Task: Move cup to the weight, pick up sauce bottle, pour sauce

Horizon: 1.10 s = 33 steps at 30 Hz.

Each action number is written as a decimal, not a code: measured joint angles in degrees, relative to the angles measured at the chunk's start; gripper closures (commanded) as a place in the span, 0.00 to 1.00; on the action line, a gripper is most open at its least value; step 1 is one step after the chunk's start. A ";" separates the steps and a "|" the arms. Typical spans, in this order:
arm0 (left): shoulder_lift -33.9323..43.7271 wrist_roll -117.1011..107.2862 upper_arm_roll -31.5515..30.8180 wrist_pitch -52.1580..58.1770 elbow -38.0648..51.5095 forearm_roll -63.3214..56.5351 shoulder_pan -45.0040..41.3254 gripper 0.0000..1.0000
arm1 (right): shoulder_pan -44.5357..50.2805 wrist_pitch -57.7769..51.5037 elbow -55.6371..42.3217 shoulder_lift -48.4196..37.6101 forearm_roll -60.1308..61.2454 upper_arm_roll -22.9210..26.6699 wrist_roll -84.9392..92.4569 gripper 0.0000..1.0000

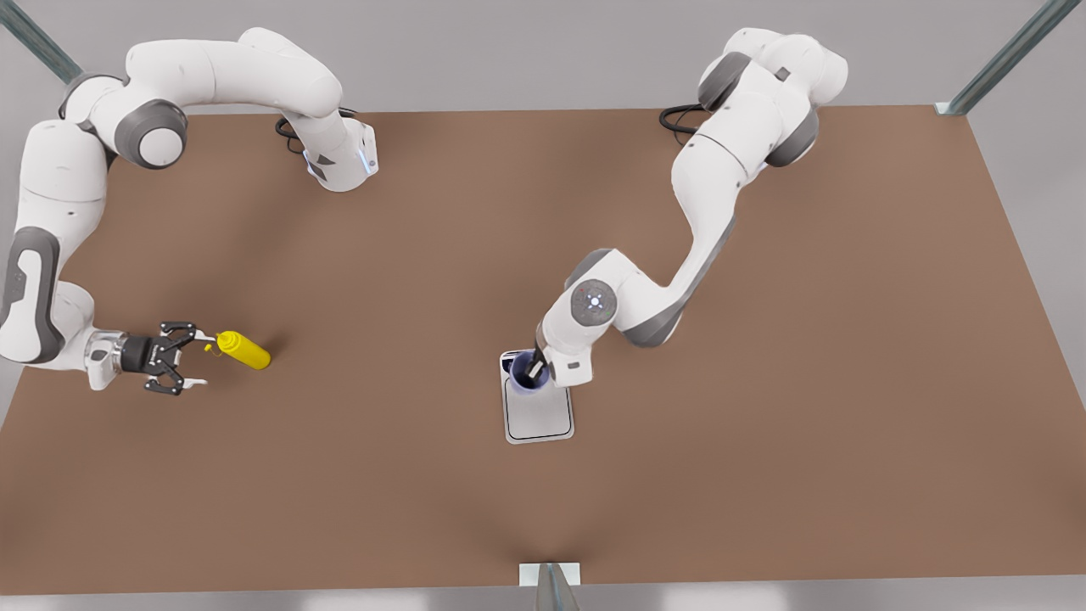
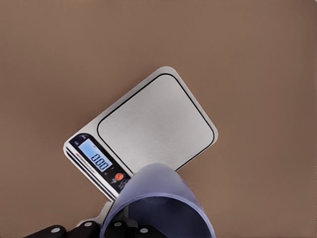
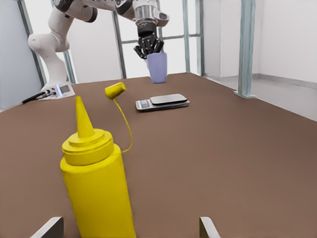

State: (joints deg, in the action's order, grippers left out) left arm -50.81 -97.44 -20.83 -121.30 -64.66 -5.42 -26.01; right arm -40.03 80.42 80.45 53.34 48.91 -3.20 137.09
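Yellow sauce bottle [image 3: 96,183] stands on the desk [image 1: 764,382] just ahead of your right tool's [image 1: 191,361] wide fingers. Lower the lavender cup [image 2: 158,206], clamped in your left tool [image 3: 148,47], squarely onto the scale's [image 2: 148,124] plate.

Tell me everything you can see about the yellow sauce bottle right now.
The sauce bottle is a bright yellow, plastic-looking cylinder with a ribbed shoulder and a narrow pointed nozzle. Its small yellow cap is off the tip and hangs on a thin tether. It stands on the brown table, at the front view's left, far from the scale. The right gripper is open beside it; its fingers are still short of the bottle.
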 measured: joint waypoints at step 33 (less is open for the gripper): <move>-3.78 1.20 0.56 -1.59 2.52 -10.58 0.62 0.00 | -1.50 3.31 7.35 -0.78 -3.12 -0.22 3.88 0.00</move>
State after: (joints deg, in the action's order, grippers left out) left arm -54.59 -96.24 -20.27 -122.88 -62.14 -15.99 -25.39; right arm -41.53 83.73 87.80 52.56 45.79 -3.43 140.98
